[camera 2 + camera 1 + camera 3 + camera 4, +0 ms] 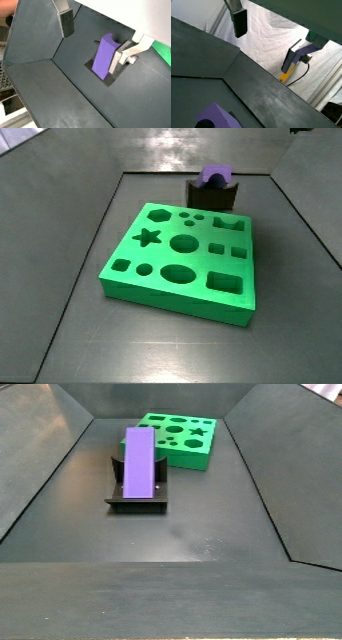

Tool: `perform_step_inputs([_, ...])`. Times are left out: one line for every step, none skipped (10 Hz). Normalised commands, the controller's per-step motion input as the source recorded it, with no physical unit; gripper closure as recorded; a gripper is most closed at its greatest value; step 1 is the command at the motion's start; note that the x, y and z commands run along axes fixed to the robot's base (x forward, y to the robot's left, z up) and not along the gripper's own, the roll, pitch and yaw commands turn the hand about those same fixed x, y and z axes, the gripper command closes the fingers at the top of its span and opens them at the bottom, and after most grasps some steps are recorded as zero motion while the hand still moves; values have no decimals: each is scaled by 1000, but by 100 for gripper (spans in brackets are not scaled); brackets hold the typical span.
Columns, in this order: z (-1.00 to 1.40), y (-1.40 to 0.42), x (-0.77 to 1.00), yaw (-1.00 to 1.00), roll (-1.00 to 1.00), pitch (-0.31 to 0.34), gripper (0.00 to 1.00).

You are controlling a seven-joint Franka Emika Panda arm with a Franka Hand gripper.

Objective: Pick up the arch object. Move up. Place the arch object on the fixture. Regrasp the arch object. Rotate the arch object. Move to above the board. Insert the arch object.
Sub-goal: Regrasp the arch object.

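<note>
The purple arch object [138, 462] leans at a slant in the dark fixture [134, 502], and it shows from the end in a side view [214, 175]. The fixture [211, 198] stands just behind the green board [187, 278], which also shows in a side view [187, 454]. My gripper [93, 45] is open and empty, well above the arch object [105, 57]. One finger [65, 22] is far from it, and another finger [123, 59] appears beside it. In a wrist view the gripper [266, 44] is open with the arch [214, 117] below.
The dark floor [201, 534] has sloped walls all round. A white crumpled cloth [271, 35] hangs beyond the wall, with a yellow part [286, 76] in front of it. A green edge of the board [162, 52] shows in a wrist view.
</note>
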Motion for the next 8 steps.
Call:
perform_step_inputs([-28, -47, 385, 93, 126, 77, 0])
perform_step_inputs([-28, -47, 384, 94, 125, 78, 0])
perform_step_inputs([-27, -46, 384, 94, 125, 78, 0])
perform_step_inputs([-27, -46, 384, 94, 125, 78, 0])
perform_step_inputs([-27, -46, 384, 95, 124, 79, 0])
perform_step_inputs([-27, -46, 383, 95, 124, 79, 0])
perform_step_inputs([-27, -46, 383, 95, 124, 79, 0])
perform_step_inputs([-26, -46, 383, 95, 123, 80, 0])
